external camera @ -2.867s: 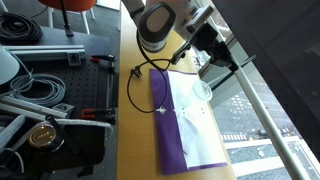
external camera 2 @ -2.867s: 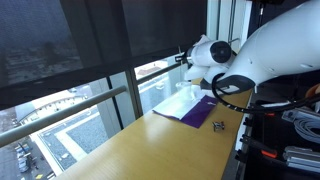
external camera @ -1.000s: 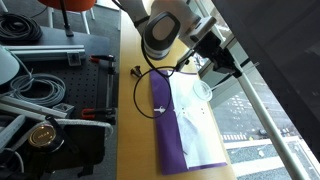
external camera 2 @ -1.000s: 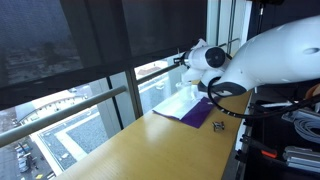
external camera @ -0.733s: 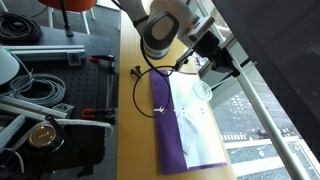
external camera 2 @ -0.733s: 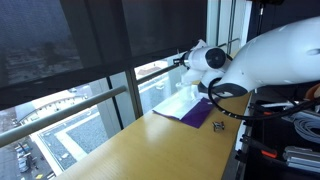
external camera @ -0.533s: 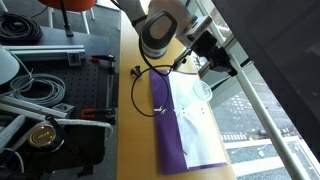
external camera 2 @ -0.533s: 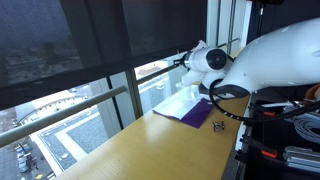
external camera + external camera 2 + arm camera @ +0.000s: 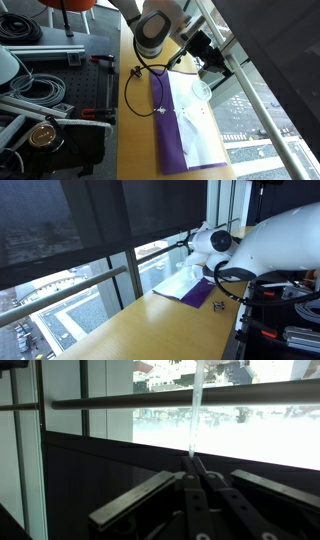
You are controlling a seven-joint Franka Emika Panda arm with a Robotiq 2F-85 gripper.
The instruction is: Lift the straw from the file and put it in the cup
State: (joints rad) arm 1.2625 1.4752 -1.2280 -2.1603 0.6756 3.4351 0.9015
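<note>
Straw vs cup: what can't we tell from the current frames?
- straw: shows clearly only in the wrist view, pinched in the gripper. It is too thin to see clearly in the exterior views, and its upper end is lost at the top edge.
- cup: faint in an exterior view and outside the wrist view, so the straw's position over it is unclear.
- file: partly behind the arm in an exterior view.

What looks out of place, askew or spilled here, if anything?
Nothing looks spilled or damaged. The cup looks upright near the file, and the end effector is shut on the straw. The one oddity is a black cable looping loosely across the table.
</note>
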